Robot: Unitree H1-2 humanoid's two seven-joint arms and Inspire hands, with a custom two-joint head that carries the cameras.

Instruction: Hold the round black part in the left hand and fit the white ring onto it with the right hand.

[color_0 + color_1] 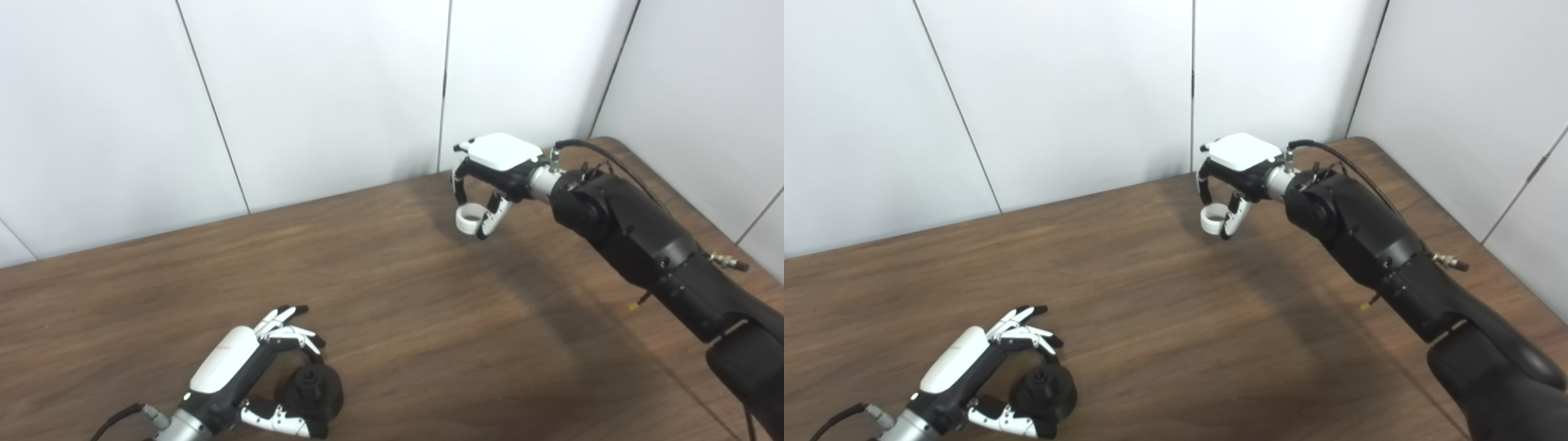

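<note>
Left eye view: at your lower left, the left hand (245, 373) curls loosely around the black part (313, 392) on the table (398, 318), thumb under it, fingers spread above. Far right, your right hand (490, 177) pinches the ring (468, 218) between fingertips and thumb, just over the tabletop.

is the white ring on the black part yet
No, not yet. The white ring is pinched in the right hand, far across the table from the black part.
</note>
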